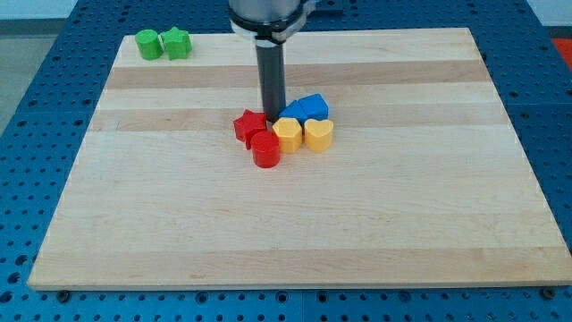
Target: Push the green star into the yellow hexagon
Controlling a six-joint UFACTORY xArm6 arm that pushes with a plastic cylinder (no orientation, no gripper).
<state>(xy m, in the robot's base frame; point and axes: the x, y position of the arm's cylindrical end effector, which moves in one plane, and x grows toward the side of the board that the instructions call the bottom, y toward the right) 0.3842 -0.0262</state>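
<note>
well apart, my tip (271, 119), green star (178, 43)

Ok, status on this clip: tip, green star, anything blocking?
My tip down in the centre cluster, between red star and yellow hexagon. Green star far off at top-left corner, beside green cylinder. Red star lies on the path.

We count two green blocks (163, 44), two red (257, 138), two yellow (302, 134), two blue (306, 109).
</note>
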